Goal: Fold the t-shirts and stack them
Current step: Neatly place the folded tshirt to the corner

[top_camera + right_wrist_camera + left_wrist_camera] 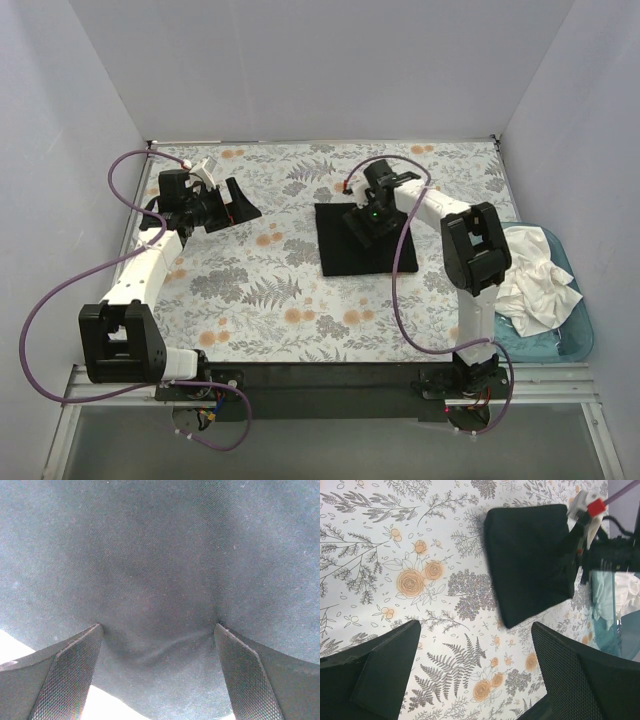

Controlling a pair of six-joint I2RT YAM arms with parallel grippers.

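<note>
On the table the floral sheet [270, 290] lies flat, with the folded black t-shirt [340, 255] on its middle. The white t-shirts [535, 275] lie crumpled in the teal tub [582, 340] at the right. The right gripper [157, 627] touches the black cloth with jaws wide; the left gripper [243, 207] hovers wide open, well apart

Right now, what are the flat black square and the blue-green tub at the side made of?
The folded black t-shirt looks like soft, matte cloth: fine weave and a wrinkle show up close. The teal see-through tub is probably smooth plastic: it is shiny, and the white cloth inside shows through its wall.
</note>
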